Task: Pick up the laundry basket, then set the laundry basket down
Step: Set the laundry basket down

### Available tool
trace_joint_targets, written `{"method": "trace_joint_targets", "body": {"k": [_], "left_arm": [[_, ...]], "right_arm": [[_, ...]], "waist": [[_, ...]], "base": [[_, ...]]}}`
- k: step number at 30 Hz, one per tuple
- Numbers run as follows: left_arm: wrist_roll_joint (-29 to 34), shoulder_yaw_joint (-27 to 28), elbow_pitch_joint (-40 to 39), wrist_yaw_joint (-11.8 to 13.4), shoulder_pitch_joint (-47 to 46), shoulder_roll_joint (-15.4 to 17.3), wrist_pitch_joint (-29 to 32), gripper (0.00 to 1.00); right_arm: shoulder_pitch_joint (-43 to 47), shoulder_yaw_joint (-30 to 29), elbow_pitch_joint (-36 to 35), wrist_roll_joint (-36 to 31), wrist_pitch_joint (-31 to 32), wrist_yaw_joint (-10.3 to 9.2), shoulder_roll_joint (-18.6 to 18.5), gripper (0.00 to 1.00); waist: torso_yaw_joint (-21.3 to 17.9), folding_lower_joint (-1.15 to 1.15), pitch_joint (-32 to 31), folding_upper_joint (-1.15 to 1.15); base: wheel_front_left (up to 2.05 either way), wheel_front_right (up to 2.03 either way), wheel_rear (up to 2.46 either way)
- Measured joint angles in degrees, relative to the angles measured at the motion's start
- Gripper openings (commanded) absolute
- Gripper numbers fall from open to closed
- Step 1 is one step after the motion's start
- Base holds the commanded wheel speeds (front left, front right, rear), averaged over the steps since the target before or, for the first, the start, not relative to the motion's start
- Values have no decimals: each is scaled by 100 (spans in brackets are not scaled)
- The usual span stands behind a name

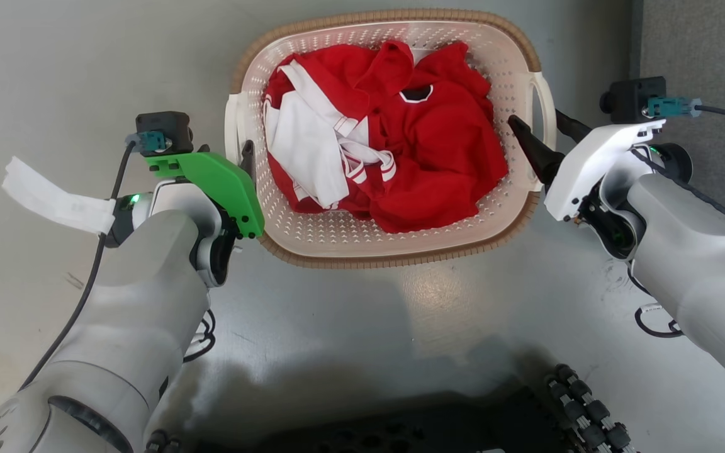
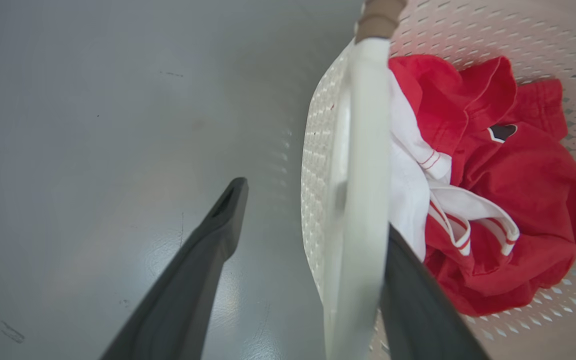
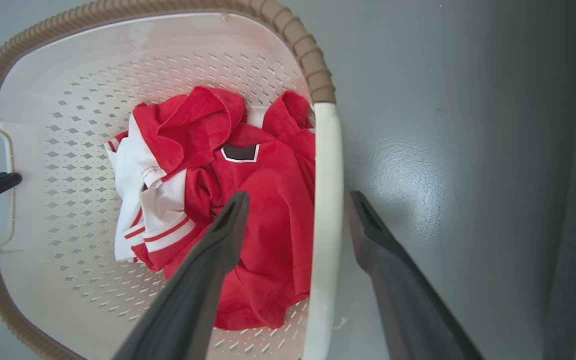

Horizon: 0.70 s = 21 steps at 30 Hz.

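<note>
The laundry basket (image 1: 387, 261) is seen resting on the smooth grey floor (image 1: 85, 75), with red and white clothes (image 1: 400, 138) heaped inside it. The left gripper (image 1: 240, 163) is held open astride the basket's left loop handle (image 2: 363, 150), one finger on either side of it. The right gripper (image 1: 537, 119) is spread likewise over the right handle (image 3: 328, 200), and nothing is clamped by either. The lift is judged not yet begun, so closing, raising and setting down are left. A darker, rougher grey strip (image 1: 702, 38) is seen beyond the basket's right side.
</note>
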Motion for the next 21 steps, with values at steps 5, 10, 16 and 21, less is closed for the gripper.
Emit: {"method": "trace_joint_targets", "body": {"k": [5,10,16,21], "left_arm": [[-49,-43,62,0,1,0,-45,100],[-58,-102,115,-4,9,0,-121,100],[-152,-134,235,-90,165,-1,-322,100],[-174,-248,302,-144,332,1,-437,100]], "right_arm": [[1,57,59,11,-45,0,22,100],[13,108,151,54,-58,0,52,100],[130,129,198,177,-124,1,137,100],[355,127,261,309,-155,1,138,100]], "waist": [[-1,0,-103,0],[-8,0,-272,0],[-25,0,-579,0],[-40,0,-983,0]], "base": [[0,0,0],[0,0,0],[0,0,0],[0,0,0]]}}
